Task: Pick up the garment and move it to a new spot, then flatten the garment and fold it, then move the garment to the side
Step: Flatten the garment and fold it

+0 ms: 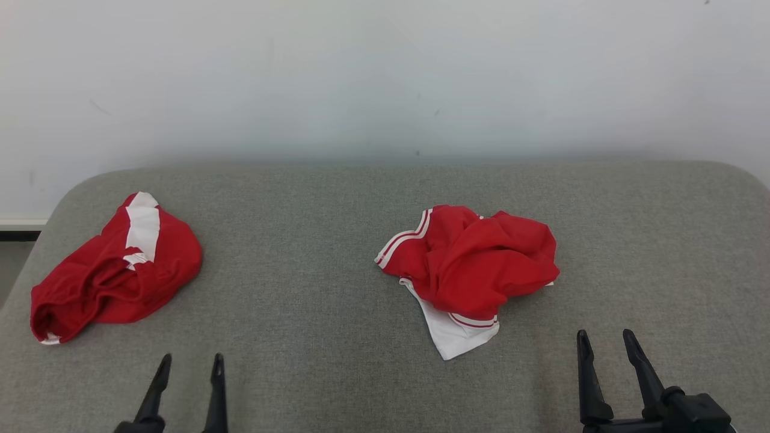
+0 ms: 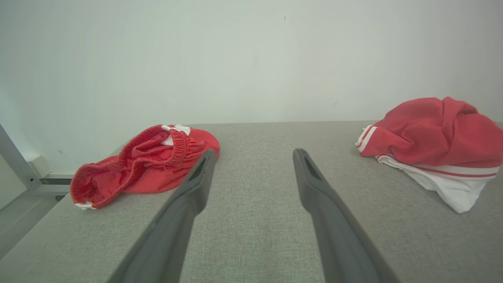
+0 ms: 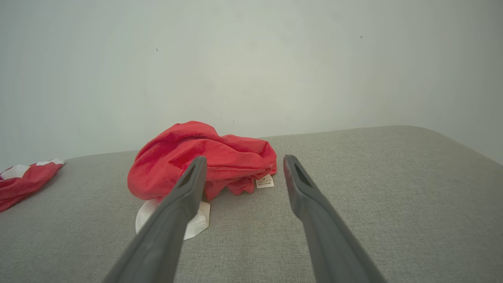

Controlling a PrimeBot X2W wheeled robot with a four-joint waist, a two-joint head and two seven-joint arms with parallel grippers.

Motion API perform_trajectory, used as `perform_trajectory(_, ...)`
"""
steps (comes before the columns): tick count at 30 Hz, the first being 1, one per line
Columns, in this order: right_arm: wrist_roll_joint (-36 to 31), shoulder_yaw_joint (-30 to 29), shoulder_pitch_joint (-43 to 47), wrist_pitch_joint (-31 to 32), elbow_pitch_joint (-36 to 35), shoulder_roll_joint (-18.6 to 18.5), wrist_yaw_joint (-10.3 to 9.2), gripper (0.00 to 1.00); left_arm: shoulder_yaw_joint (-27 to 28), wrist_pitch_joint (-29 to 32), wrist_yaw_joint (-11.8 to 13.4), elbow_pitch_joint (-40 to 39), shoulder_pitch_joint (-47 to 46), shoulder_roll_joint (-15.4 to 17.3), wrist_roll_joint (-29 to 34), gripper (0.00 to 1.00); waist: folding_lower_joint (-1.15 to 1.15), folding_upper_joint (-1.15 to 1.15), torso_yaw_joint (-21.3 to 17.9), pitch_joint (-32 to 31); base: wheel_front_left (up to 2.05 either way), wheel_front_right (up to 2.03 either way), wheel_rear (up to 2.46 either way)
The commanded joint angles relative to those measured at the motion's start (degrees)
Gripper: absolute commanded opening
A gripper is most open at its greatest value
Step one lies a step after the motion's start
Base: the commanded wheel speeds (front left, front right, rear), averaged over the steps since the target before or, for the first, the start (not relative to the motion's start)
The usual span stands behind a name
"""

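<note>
A crumpled red garment with white striped trim [image 1: 469, 264] lies in a heap right of the table's middle; it also appears at the right of the left wrist view [image 2: 432, 137] and straight ahead in the right wrist view [image 3: 200, 159], a small label at its edge. A second red and white garment [image 1: 114, 267] is bunched at the far left [image 2: 145, 169] [image 3: 23, 182]. My left gripper [image 1: 191, 364] is open near the front edge, empty. My right gripper [image 1: 606, 341] is open too, a little in front and right of the middle heap, touching nothing.
The work surface is a grey fabric-covered table [image 1: 313, 313] with rounded corners, backed by a pale wall [image 1: 385, 78]. Its left edge drops off beside the left garment, where a strip of floor and a skirting [image 2: 35, 173] show.
</note>
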Motion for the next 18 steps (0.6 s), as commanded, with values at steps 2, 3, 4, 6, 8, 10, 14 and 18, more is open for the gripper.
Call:
perform_trajectory(2, 0.0, 0.1, -0.2, -0.1, -0.1, 0.2, -0.12, 1.0, -0.8, -0.2, -0.3, -0.6, -1.5, -0.8, 0.8, 1.0, -0.01, 0.0, -0.1, 0.1, 0.0, 0.0, 0.0)
perform_trajectory(3, 0.0, 0.1, -0.2, 0.0, -0.1, 0.2, -0.12, 1.0, -1.2, -0.2, -0.7, -0.5, -2.1, -0.9, 0.9, 1.0, -0.01, 0.0, -0.2, 0.3, 0.0, 0.0, 0.0)
perform_trajectory(4, 0.0, 0.0, -0.3, -0.1, -0.2, 0.2, -0.12, 1.0, -1.8, -0.2, -1.2, -0.3, -3.1, -1.1, 1.0, 1.0, -0.01, 0.0, -0.2, 0.5, 0.0, 0.0, 0.0)
perform_trajectory(6, -0.1, 0.3, -0.5, -0.1, 0.0, 0.2, -0.12, 1.0, -3.6, -0.2, -2.4, 0.9, -5.4, -1.6, 1.2, 1.0, -0.01, 0.0, -0.5, 0.9, 0.0, 0.0, 0.0)
perform_trajectory(8, -0.2, 0.7, -0.9, -0.1, 0.0, 0.2, -0.12, 1.0, -5.5, -0.2, -3.4, 2.4, -8.1, -2.2, 1.3, 1.0, -0.01, 0.0, -1.1, 1.5, 0.0, 0.0, 0.0)
perform_trajectory(10, -0.1, 0.9, -1.3, -0.1, 0.0, 0.2, -0.12, 1.0, -7.6, 0.0, -4.4, 4.1, -10.9, -2.8, 1.7, 1.0, -0.01, 0.0, -1.8, 2.3, 0.0, 0.0, 0.0)
perform_trajectory(14, 0.4, 1.1, -2.8, -0.1, 0.1, 0.2, -0.12, 1.0, -11.1, 0.6, -5.5, 8.1, -16.3, -4.2, 1.5, 1.0, -0.01, 0.0, -4.1, 4.6, 0.0, 0.0, 0.0)
perform_trajectory(18, 1.1, 1.1, -4.0, -0.1, 0.3, 0.2, -0.12, 1.0, -13.8, 1.0, -6.1, 12.5, -20.2, -5.2, 0.8, 1.0, -0.01, 0.0, -6.9, 7.0, 0.0, 0.0, 0.0)
